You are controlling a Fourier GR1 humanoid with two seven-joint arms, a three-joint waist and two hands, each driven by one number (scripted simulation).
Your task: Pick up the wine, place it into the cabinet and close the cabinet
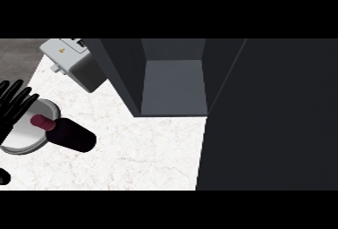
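The wine bottle is dark with a maroon cap and stands upright on the white counter at the left, its cap in front of a round grey plate. My left hand shows at the left edge, open with fingers straight and pointing up, just left of the bottle's cap and apart from it. The dark cabinet stands open at the top middle, its grey inner floor showing with nothing on it. Its open door fills the right side of the view. My right hand is not in sight.
A grey boxy appliance stands at the back left beside the cabinet's left wall. White marbled counter stretches between the bottle and the cabinet door. A small black shape shows at the lower left edge.
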